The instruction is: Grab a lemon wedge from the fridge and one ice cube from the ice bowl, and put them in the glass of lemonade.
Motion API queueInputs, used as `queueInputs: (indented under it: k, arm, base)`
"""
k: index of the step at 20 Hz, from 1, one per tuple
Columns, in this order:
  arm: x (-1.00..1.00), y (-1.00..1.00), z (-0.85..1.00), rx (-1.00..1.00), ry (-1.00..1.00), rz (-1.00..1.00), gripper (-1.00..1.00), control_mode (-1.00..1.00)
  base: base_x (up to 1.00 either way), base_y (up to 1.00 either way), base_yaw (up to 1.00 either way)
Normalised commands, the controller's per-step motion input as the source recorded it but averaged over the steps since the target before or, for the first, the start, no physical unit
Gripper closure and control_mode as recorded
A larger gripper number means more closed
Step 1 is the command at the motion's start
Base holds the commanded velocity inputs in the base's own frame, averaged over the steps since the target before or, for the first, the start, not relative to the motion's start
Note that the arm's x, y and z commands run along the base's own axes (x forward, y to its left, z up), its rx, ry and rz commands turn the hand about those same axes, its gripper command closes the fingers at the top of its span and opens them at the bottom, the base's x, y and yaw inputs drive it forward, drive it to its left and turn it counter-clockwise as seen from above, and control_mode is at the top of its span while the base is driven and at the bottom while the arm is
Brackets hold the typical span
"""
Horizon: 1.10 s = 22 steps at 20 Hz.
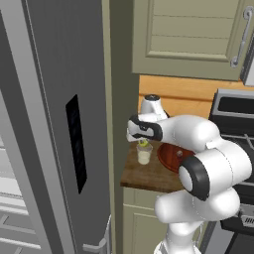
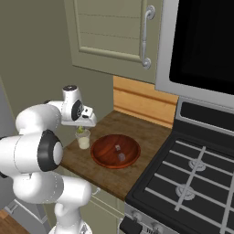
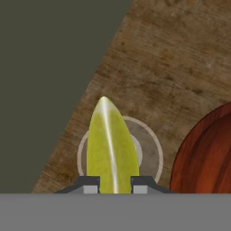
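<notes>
The counter [image 2: 132,173] looks like dark wood with a visible grain and a matt, a little rough surface. The ice bowl [image 2: 132,157] seems to be polished reddish-brown wood, smooth and glossy. The glass of lemonade [image 1: 144,156] is pale and translucent. The lemon wedge [image 3: 112,149] has a smooth, slightly shiny yellow-green skin. The fridge [image 1: 64,99] looks like grey brushed metal, matt. The cabinet door [image 2: 112,27] is painted beige, matt, with a shiny metal handle [image 2: 145,36].
</notes>
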Motion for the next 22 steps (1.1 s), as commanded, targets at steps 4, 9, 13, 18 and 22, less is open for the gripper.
queueInputs:
  k: [4,9,13,18,22]
  arm:
    - [0.00,0.00,0.00,0.00,0.00,0.00,-1.00,-1.00]
    - [0.00,0.00,0.00,0.00,0.00,0.00,-1.00,-1.00]
    - [-0.06,-0.01,0.01,0.00,-0.03,0.00,-1.00,-1.00]
    - [-0.08,-0.23,0.25,0.10,-0.05,0.00,-1.00,-1.00]
    - [-0.02,-0.34,0.23,0.12,-0.04,0.00,-1.00,-1.00]
  base:
    - [0.00,0.00,0.00]
    - [0.00,0.00,0.00]
    - [0.00,0.00,0.00]
    - [0.00,0.00,0.00]
    - [0.00,0.00,0.00]
